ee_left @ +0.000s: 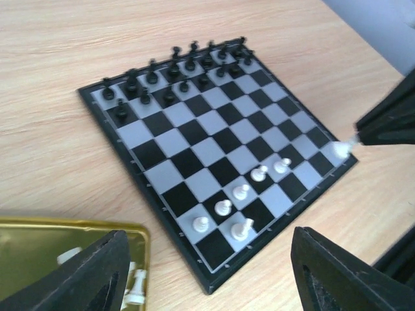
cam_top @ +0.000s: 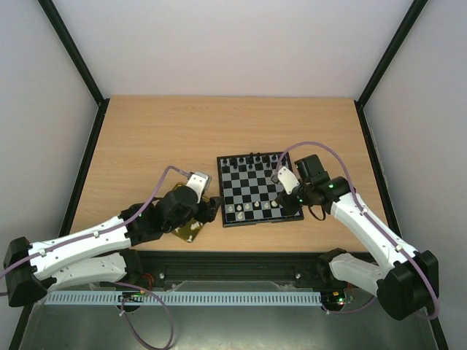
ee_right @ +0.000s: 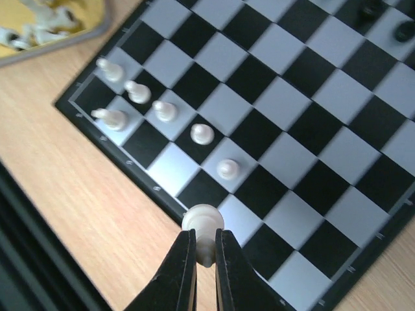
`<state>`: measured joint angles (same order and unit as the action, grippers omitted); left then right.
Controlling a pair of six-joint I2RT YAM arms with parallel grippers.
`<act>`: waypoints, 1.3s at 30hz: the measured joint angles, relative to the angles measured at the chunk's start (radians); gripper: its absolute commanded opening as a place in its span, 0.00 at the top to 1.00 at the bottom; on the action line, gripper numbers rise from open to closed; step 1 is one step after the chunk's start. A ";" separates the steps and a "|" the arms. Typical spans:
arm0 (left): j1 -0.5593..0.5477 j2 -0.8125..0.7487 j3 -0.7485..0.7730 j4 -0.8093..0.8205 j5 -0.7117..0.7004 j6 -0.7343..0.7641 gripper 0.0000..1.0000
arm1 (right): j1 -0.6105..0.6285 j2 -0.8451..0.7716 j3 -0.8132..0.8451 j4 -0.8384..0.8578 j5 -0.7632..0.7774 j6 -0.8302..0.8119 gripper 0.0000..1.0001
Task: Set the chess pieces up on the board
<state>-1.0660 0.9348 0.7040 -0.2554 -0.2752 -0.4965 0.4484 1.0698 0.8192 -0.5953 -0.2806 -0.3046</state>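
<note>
In the right gripper, chess piece points base-outward.

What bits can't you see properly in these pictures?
1. Left wrist view: gold tray cut off by the bottom edge, partly hidden by the left gripper.
2. Right wrist view: right gripper covers the head end of the held white piece.
3. Top view: chess pieces too small to tell apart.

On the surface: the board. Along its 2 far rows, opposing chessmen; by its near left corner, 6 chess pieces, 5 in a row, 1 nearer the edge. Just left of that corner, under the left tool, the tray with more inside. Over the near edge further right, 1 chess piece in the right tool.
</note>
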 measured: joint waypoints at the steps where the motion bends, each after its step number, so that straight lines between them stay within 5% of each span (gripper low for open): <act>1: 0.008 0.002 0.004 -0.017 -0.016 -0.008 0.24 | -0.009 -0.006 -0.008 0.000 0.021 -0.003 0.96; 17: 0.264 -0.035 0.067 -0.163 -0.089 0.024 0.23 | -0.026 0.042 -0.125 0.053 0.085 -0.118 0.93; 39: 0.308 -0.022 0.061 -0.163 -0.043 0.037 0.23 | -0.026 0.166 -0.153 0.166 0.060 -0.162 0.83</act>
<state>-0.7578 0.9127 0.7650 -0.4179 -0.3180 -0.4595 0.4229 1.2354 0.6666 -0.4290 -0.2203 -0.4667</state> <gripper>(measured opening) 0.770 0.170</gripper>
